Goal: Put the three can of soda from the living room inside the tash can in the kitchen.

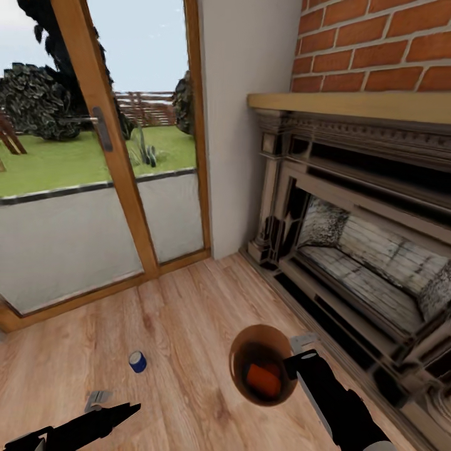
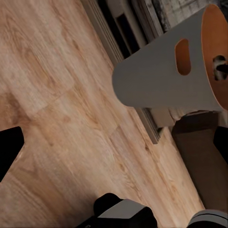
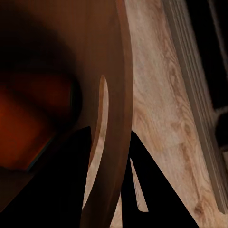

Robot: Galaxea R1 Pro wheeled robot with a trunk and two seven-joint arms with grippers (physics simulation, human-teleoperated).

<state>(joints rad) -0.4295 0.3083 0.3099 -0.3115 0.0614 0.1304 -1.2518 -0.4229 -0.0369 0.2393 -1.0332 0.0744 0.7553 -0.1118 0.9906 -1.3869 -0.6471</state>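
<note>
In a simulated living room, beside a brick fireplace [image 1: 369,250] and a glazed garden door [image 1: 94,156], the robot's right claw [image 1: 292,363] grips the rim of the tash can [image 1: 263,374], one finger inside the wall and one outside, holding the bin off the wood floor [image 1: 175,326]. At least one orange can of soda [image 1: 263,380] lies in the bin's brown bottom; whether a second sits with it cannot be told. The blue can of soda [image 1: 137,361] stands upright on the floor, apart from the bin and just ahead of the left claw [image 1: 125,410], whose opening cannot be judged. The likely hazard: a one-sided rim grip could let the bin tilt, spilling its load, and a clumsy reach could topple and roll the blue can.
</note>
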